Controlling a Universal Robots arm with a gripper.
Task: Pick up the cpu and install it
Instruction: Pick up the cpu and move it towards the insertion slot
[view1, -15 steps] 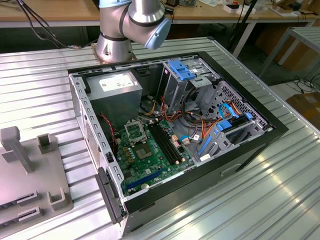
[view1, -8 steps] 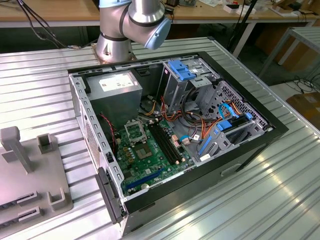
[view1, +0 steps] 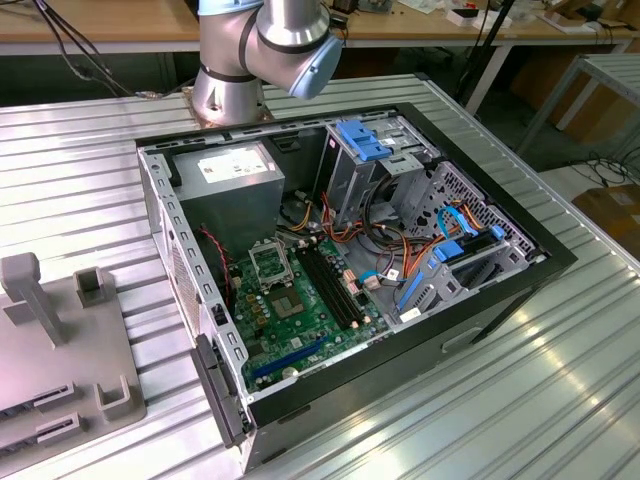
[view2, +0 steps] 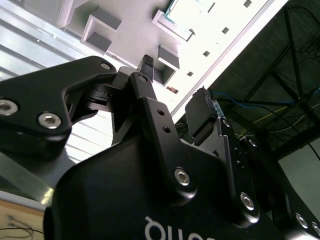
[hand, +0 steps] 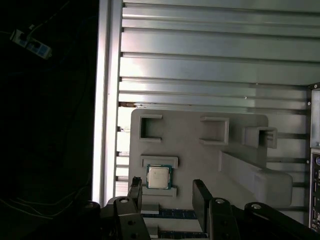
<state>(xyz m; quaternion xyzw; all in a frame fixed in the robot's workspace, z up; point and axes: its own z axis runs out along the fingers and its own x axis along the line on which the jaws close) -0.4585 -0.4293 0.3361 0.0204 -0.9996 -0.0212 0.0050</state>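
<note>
The cpu (hand: 158, 177) lies flat, metal face up, in a shallow seat of the grey fixture tray (hand: 200, 150), held between 2 raised brackets. In the first wrist view the 2 fingers (hand: 200, 197) are spread wide with nothing between them. The cpu sits just beyond their tips, in line with the gap and nearer to 1 finger than to the other. No contact between fingers and cpu is visible. The fingers point down toward the tray from above. In the exterior view the arm (view1: 268, 40) rises from its base on the ribbed metal bench (view1: 500, 400), behind the open computer case (view1: 165, 215). The case lies on its side and holds the green motherboard (view1: 300, 320) with the black-framed socket (view1: 270, 262), and a grey box (view1: 235, 178) with a white label. The tray rests on the bench at the exterior view's left, apart from the case.
</note>
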